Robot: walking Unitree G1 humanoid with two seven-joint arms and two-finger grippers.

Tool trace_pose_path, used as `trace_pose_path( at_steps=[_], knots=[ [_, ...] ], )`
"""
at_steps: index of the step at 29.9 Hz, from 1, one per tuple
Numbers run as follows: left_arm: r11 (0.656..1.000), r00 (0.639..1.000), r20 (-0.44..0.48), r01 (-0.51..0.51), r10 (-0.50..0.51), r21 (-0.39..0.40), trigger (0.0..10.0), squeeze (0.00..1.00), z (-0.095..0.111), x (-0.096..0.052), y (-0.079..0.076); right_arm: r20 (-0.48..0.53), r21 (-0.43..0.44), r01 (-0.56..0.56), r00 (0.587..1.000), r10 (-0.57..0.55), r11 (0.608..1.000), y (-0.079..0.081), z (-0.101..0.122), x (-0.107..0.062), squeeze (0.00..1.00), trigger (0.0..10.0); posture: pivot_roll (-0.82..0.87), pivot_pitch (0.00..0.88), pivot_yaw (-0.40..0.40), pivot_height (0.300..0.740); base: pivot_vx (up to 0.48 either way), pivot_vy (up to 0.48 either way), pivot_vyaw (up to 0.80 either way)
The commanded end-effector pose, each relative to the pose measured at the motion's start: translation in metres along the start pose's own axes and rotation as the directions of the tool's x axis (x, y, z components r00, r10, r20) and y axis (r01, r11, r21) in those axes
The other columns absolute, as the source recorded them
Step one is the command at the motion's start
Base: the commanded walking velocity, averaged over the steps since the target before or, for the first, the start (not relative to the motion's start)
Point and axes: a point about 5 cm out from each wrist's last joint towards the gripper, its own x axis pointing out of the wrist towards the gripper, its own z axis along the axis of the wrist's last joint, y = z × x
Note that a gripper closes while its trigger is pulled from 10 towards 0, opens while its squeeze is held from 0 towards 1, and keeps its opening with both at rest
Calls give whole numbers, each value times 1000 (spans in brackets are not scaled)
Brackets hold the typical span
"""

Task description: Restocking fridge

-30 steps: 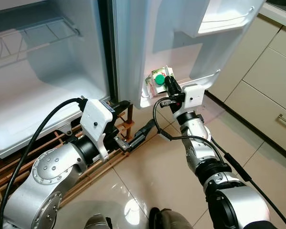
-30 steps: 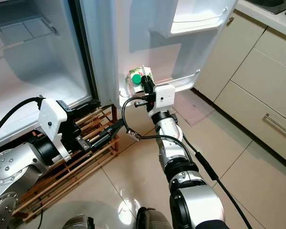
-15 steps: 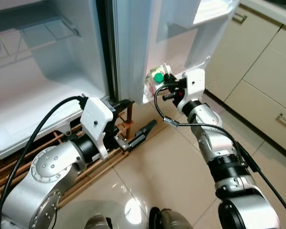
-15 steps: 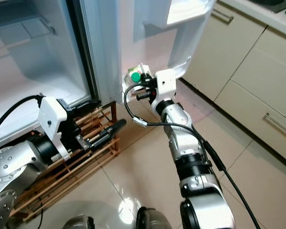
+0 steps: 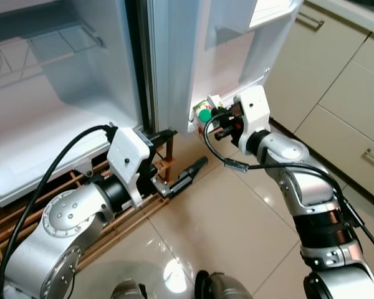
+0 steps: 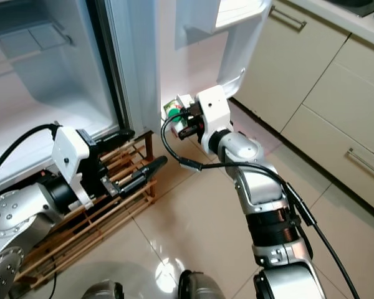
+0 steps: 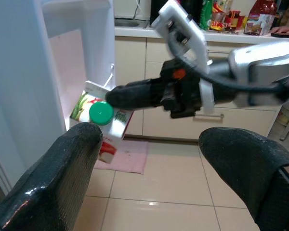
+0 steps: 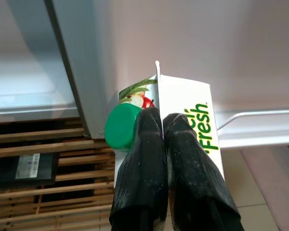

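Right gripper (image 8: 161, 127) pinching top ridge of white juice carton with green round cap (image 5: 206, 112), holding it at lower corner of open white fridge door (image 5: 174, 62). Left gripper (image 7: 149, 159) spread, low near wooden slatted rack (image 6: 81, 230) on tiled floor (image 5: 237, 237).

carton (image 8: 183, 120) | lower body hidden behind right gripper (image 8: 163, 120) fingers

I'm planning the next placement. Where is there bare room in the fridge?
The bare white floor under the wire shelf is free. The lower door rack is crowded: the right gripper holds the carton there.
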Motion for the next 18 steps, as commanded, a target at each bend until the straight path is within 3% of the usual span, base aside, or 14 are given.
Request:
trace_pose_path(
  at_steps=[1, 9, 18],
  knots=[
    [1000, 1000, -1, 14, -14, 3, 10000, 0, -1, 0, -2, 10, -2, -16, 1000, 16, 1000, 2, 9, -6, 0, 10000, 95, 122, -84, 740, 0, 0, 0],
    [1000, 1000, 20, 1, -1, -4, 10000, 0, 2, 1, 0, 91, -46, 98, 992, -93, 994, -13, 50, -23, 0, 10000, 93, 121, -82, 740, 0, 0, 0],
    [1000, 999, 36, -3, 4, -5, 10000, 0, 2, 6, 1, 120, -177, 175, 981, -155, 969, -27, 55, -32, 0, 10000, 76, 108, -75, 740, 0, 0, 0]
  ],
)
